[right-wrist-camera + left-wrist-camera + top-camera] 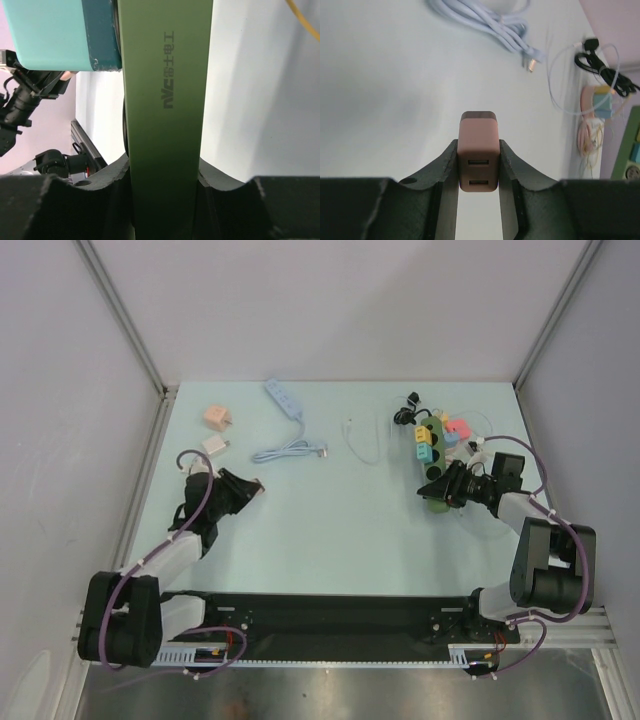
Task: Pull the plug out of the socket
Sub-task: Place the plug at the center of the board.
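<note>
Left claw point(478, 155) pinches pink USB plug point(478, 131) near worktop point(330, 525) left edge. Right claw point(164, 165) clamps green socket strip point(165, 75).

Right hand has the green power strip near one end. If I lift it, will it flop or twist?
Probably no flop: the green power strip looks like a rigid plastic bar. It may twist in the right hand, since the teal adapter and others load the far part. Its smooth sides could slip.

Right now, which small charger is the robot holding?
The dusty-pink two-port charger, clamped in the left end effector; the peach charger and white charger lie on the table.
</note>
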Controlling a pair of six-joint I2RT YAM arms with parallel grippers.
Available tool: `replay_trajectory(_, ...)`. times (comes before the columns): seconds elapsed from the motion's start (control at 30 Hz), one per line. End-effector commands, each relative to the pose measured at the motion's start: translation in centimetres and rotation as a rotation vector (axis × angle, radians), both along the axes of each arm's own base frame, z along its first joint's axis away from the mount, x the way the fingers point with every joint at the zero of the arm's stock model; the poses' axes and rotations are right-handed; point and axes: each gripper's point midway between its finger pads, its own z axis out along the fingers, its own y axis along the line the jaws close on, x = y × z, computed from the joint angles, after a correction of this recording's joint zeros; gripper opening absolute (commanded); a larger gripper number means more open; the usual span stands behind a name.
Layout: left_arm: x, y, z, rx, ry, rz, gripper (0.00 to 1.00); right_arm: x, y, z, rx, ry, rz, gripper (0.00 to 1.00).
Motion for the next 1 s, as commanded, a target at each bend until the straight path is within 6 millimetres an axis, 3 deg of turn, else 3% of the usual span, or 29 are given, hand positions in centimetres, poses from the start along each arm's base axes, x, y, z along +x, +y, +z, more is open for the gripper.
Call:
replay_trajectory(0.0,1.7,2.2,1.0,-0.049,-0.058,0.079,0.00,1.5,0.1,3.1,0.010,-0.181,0.067,0.00)
replay_trajectory(0.23,3.6,6.3,-1.3,-0.084,0.009,0.147,0.00,1.5,0.0,3.2,0.026,-0.176,0.063,0.00)
replay_trajectory(0.47,3.8,9.3,-4.1,-0.040,0.099,0.203,0.04,1.5,0.0,3.3,0.036,-0.174,0.063,0.00)
replay_trajectory(0.6,3.5,10.9,-5.3,0.009,0.143,0.235,0.18,1.5,-0.1,3.3,0.037,-0.176,0.061,0.00)
replay_trajectory(0.8,3.2,12.8,-5.9,0.024,0.176,0.272,0.46,1.5,-0.2,3.4,0.044,-0.172,0.060,0.00)
replay_trajectory(0.97,3.0,13.9,-4.5,0.058,0.148,0.296,0.59,1.5,-0.2,3.5,0.048,-0.172,0.060,0.00)
